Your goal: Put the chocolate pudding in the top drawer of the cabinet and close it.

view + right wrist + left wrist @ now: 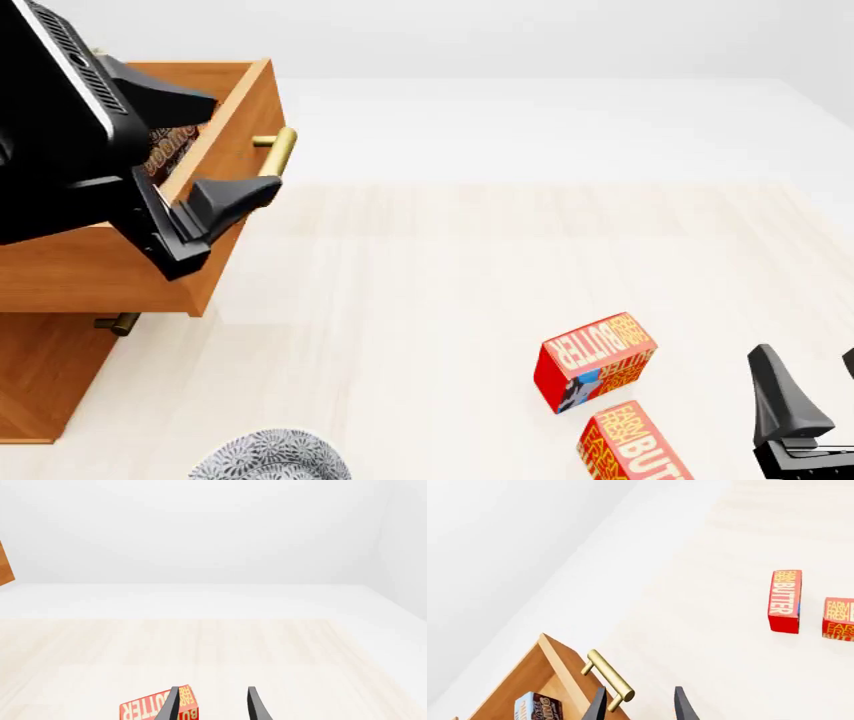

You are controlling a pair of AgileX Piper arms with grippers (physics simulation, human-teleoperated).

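Chocolate pudding [537, 707] inside open top drawer [238, 110], long axis along drawer front, just behind brass handle [608, 680]. Left gripper [220, 150] spread wide, empty, near handle. Right gripper [212, 705] open, empty.

Left arm: enters from upper left of the front view, raised; left hand [200, 150] with fingers spread apart, nothing between them. Right arm: low at the lower right edge; right hand [807, 385] upright, fingers parted, nothing between them.
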